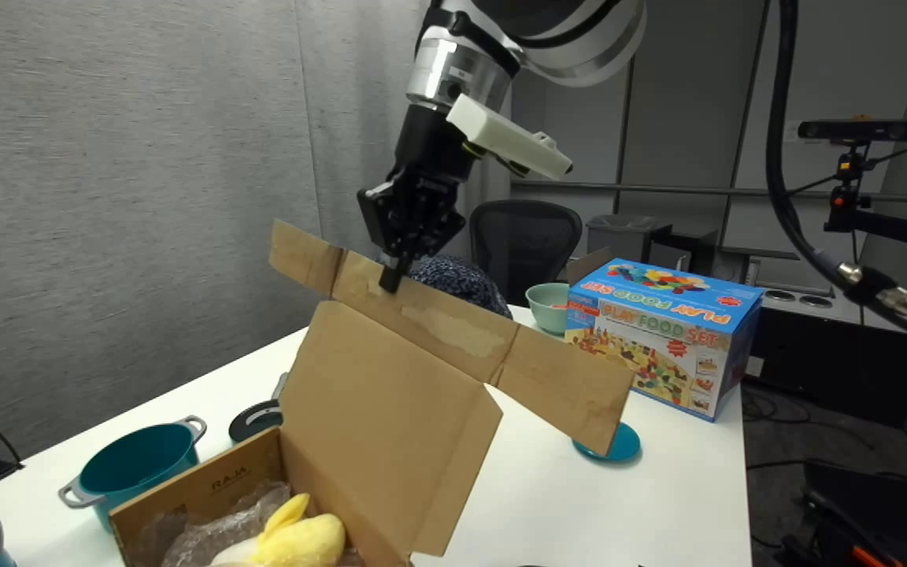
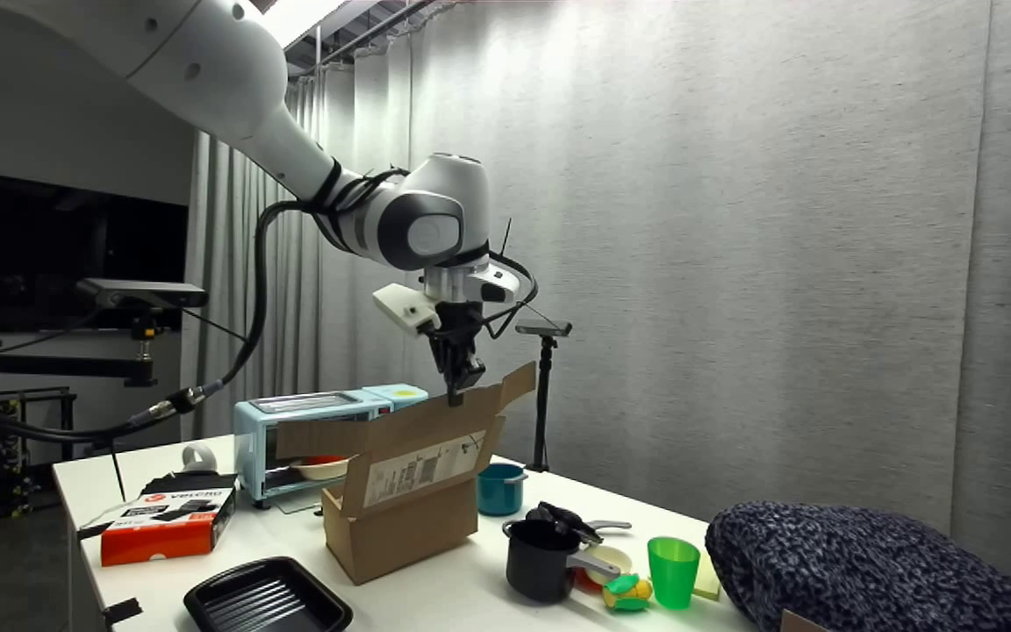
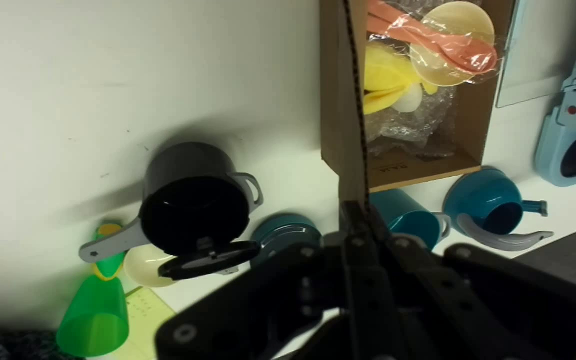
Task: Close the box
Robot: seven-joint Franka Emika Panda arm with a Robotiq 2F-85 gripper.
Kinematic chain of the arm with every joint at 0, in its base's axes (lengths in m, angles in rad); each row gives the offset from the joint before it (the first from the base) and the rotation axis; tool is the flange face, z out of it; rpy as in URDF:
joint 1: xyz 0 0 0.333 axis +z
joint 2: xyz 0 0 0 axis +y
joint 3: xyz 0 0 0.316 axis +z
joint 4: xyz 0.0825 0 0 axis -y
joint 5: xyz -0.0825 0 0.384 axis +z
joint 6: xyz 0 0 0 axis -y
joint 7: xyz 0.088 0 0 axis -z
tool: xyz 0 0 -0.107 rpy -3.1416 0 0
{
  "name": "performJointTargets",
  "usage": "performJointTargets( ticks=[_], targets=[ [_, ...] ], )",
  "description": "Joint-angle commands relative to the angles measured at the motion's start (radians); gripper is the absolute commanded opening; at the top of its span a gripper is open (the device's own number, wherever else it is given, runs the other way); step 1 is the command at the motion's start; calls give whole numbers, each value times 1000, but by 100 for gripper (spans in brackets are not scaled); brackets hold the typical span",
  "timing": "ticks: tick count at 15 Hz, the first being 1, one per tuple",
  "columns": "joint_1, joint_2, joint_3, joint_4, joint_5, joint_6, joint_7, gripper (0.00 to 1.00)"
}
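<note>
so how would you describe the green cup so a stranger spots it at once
In an exterior view, find the large brown cardboard box on the white table, then go right to the dark pot. Farther right, between a yellow-and-green toy and the dark speckled fabric, stands the cup. It alone is translucent green all over, and it lacks the pot's handle.

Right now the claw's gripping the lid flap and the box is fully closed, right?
Not closed: the box is open. Its lid stands raised in both exterior views, and the wrist view looks down into the box. The claw is indeed gripping the lid flap.
</note>
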Motion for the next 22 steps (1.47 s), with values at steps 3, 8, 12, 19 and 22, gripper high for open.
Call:
performJointTargets(
  ticks=[3,8,12,19,22],
  targets=[
    [48,82,42,143,15,-113,-56,1],
    [81,142,93,179,65,-66,-148,1],
    [78,158,107,212,92,-62,-187,1],
    [77,201,153,200,289,37,-286,1],
    [78,235,178,200,344,67,-315,1]
  ],
)
